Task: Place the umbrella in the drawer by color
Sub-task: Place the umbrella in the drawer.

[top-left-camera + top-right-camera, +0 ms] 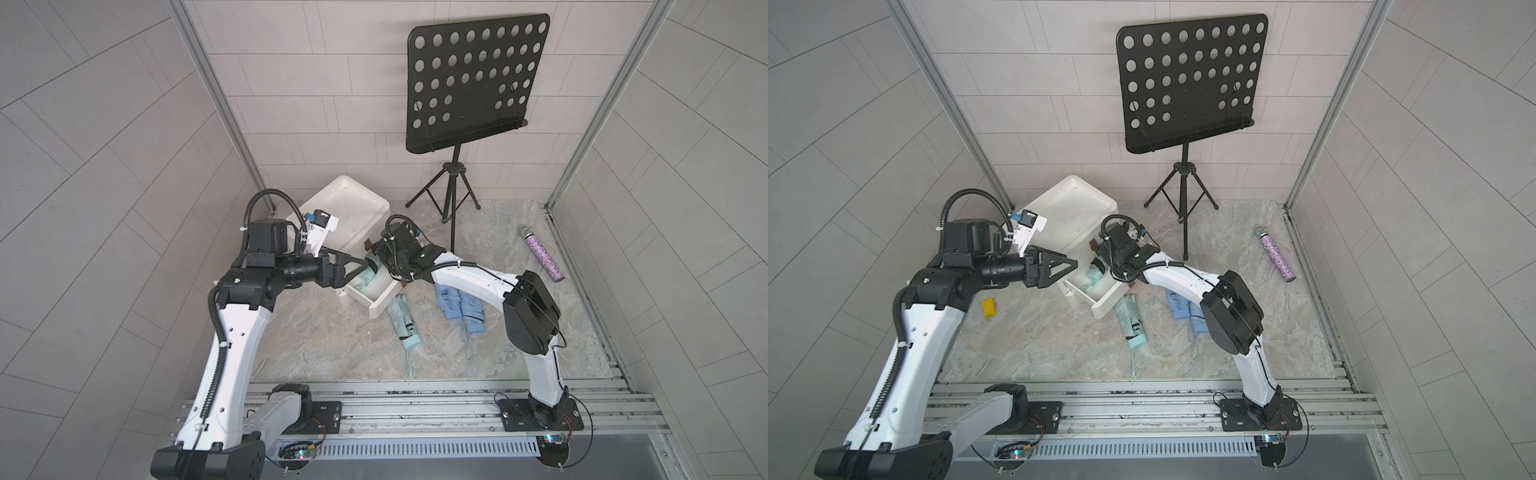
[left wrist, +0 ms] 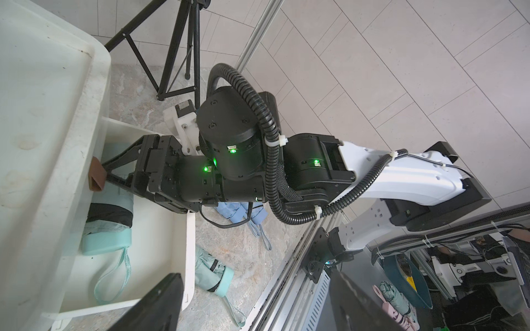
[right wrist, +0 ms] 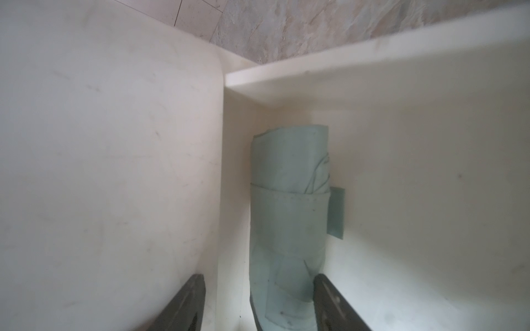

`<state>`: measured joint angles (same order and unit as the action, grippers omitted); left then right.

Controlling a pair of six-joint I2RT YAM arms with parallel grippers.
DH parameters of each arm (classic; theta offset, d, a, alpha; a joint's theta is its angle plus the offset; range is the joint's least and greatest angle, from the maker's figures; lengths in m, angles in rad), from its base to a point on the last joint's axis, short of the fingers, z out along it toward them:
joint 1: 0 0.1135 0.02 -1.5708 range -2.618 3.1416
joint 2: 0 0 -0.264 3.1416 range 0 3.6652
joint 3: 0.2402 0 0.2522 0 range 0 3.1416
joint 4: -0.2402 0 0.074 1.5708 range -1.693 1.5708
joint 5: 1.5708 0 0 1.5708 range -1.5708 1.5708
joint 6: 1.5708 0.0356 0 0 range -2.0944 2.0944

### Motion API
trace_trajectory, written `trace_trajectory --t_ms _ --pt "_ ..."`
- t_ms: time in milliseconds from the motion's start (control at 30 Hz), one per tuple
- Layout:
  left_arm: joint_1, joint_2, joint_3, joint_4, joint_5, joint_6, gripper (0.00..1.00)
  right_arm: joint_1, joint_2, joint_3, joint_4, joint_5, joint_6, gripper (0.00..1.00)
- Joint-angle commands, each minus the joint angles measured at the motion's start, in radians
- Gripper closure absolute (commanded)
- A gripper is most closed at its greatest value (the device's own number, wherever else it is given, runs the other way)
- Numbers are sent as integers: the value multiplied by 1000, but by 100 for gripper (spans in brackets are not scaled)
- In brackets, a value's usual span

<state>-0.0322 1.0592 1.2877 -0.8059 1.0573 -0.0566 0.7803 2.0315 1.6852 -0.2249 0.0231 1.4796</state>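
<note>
A white drawer cabinet (image 1: 345, 208) stands at the back left with its lower drawer (image 1: 380, 306) pulled out. One mint green umbrella (image 3: 289, 206) lies inside that drawer, handle and strap (image 2: 107, 243) toward the front. My right gripper (image 3: 259, 279) reaches into the drawer, open, its fingers (image 3: 325, 298) either side of the umbrella with a gap on one side. My left gripper (image 1: 360, 266) hovers open beside the drawer, holding nothing. A second mint umbrella (image 1: 401, 320) lies on the floor by the drawer front. Folded blue umbrellas (image 1: 459, 307) lie to its right, partly under my right arm.
A black music stand (image 1: 473, 83) on a tripod rises behind the right arm. A glittery purple microphone (image 1: 544, 257) lies on the floor at the right. A small yellow block (image 1: 988, 307) sits on the floor under my left arm. A brown tab (image 2: 96, 177) hangs from the cabinet above the drawer.
</note>
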Motion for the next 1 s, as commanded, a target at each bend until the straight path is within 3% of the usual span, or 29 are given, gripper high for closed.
trace_trajectory --t_ms 0,267,467,733,967 --pt "8 -6 -8 20 24 -9 13 7 -38 28 2 19 -17 36" --pt "11 1 -5 1 15 11 14 1 -145 32 -50 84 -132 36" --pt "32 16 27 -87 16 71 14 -4 -253 47 -120 99 -332 36" --pt "64 41 87 -354 11 271 13 1 -323 27 -330 -149 -641 35" --pt "64 1 81 -452 -8 333 13 112 -467 -204 -406 4 -813 31"
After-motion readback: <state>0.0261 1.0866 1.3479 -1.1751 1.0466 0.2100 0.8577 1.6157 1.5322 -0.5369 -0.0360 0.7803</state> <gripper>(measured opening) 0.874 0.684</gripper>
